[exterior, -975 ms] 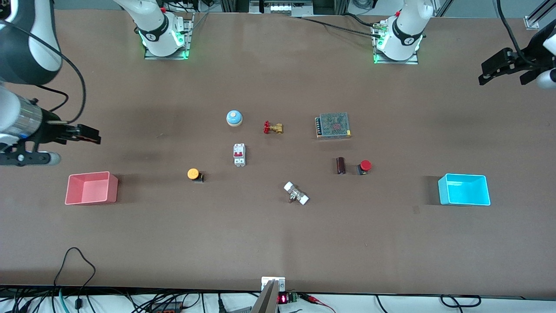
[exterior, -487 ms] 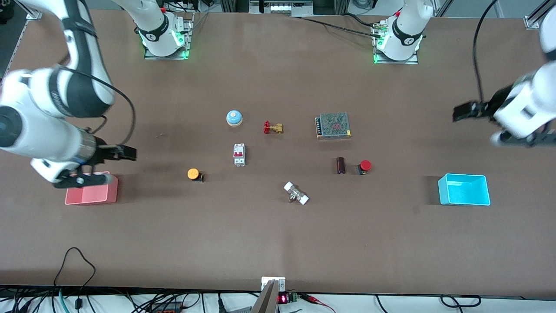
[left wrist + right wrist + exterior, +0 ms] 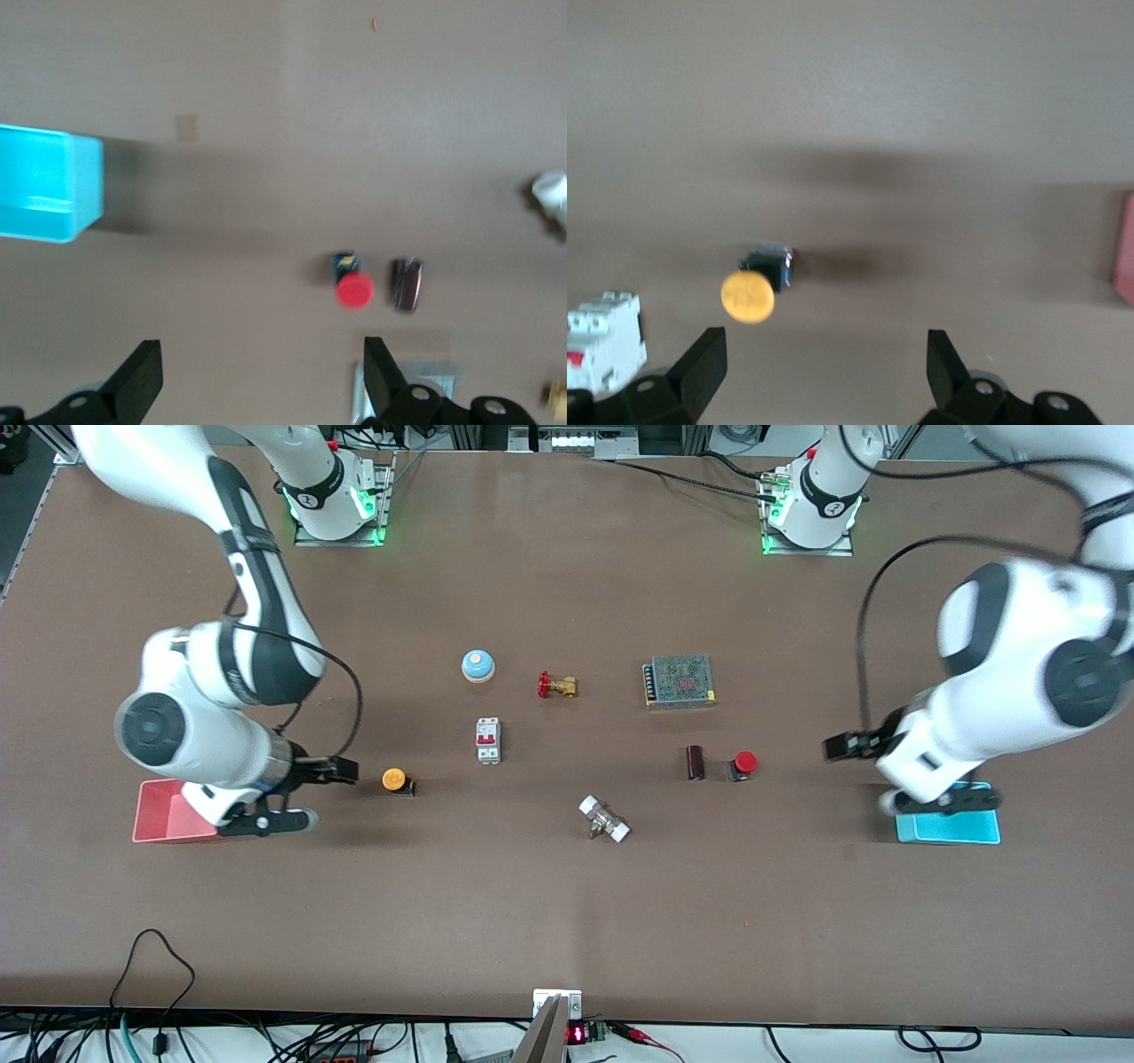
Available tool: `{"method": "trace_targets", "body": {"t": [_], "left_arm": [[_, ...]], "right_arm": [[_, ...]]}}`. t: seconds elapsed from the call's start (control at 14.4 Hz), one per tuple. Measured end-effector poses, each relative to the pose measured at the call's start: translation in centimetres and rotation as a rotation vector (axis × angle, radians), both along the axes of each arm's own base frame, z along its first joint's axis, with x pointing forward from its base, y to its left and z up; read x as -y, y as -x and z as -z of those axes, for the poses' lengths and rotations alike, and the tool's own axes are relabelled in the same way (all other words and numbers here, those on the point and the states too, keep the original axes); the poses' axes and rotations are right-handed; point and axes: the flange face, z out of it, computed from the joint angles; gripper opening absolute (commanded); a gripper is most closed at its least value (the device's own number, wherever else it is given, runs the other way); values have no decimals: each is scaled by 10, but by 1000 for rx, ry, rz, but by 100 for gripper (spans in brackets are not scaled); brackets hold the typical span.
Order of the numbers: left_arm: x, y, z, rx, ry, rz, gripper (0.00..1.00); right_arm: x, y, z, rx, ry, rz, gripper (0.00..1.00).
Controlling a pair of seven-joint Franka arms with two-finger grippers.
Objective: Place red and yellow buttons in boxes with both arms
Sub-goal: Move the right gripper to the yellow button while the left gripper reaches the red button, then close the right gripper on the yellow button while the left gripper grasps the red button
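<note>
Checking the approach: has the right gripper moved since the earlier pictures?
Yes. The right gripper has swung from near the pink-red box toward the yellow button, which stayed put.

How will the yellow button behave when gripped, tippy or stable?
Probably tippy: the yellow button carries a wide round cap on a smaller black base. It looks rigid and light. The smooth cap may slip, so gripping the squarer base seems safer.

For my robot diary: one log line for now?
left claw open, near round red-capped button | right claw open, near round yellow-capped button
</note>
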Motion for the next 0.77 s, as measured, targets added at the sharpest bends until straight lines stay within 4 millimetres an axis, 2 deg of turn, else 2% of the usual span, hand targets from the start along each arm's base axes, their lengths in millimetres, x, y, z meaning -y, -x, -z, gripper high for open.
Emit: {"method": "trace_targets", "body": {"t": [0.14,0.49,0.77], "left_arm": [[22,4,38,40,2,-43,100],[69,44,120,110,12,-102,100],[79,78,170,152,22,-100,100]], "right_arm": [[-15,0,21,3,8,21,100],[-37,4,55,-6,19,6,100],[-46,5,69,-11,13,7,100]]}}
